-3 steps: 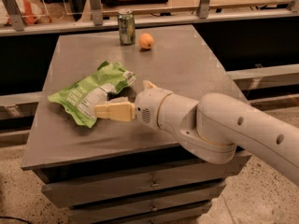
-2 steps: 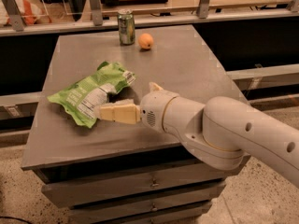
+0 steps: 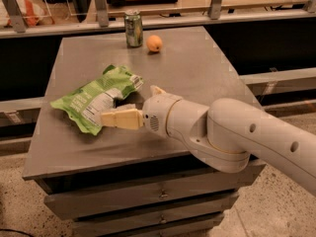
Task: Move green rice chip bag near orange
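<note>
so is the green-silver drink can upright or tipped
Upright: the green-silver drink can stands on its base; hand is at the crinkly bright-green bag.

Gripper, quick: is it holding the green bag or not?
Gripper: at the near right edge of the green rice chip bag; it is open, not holding the bag.

My gripper (image 3: 109, 117), smooth matt cream plastic, sits at the green rice chip bag (image 3: 94, 95), crinkly glossy film. The table (image 3: 197, 68) looks dull grey metal, the can (image 3: 133, 28) shiny metal, the orange (image 3: 154, 43) matt-skinned, my arm (image 3: 247, 142) smooth pale plastic.
</note>
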`<action>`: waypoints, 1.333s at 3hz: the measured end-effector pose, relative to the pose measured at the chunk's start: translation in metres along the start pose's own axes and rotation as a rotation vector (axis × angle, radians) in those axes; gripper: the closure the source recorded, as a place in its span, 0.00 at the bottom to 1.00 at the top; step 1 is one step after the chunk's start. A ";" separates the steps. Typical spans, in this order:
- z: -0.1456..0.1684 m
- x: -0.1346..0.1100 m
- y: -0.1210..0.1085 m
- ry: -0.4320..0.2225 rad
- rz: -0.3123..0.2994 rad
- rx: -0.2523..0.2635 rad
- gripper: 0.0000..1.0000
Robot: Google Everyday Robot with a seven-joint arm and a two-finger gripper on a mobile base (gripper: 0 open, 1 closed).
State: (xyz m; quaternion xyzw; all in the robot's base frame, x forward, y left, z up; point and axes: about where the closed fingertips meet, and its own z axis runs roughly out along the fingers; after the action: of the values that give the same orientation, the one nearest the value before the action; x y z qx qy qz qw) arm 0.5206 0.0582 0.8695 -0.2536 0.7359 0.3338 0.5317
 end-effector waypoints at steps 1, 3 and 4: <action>0.016 0.000 0.000 -0.001 -0.012 -0.042 0.00; 0.038 0.006 0.005 0.003 -0.005 -0.119 0.00; 0.043 0.005 0.008 -0.001 -0.014 -0.140 0.00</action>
State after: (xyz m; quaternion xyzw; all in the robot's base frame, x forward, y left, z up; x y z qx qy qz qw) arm 0.5393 0.0960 0.8572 -0.2952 0.7087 0.3807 0.5154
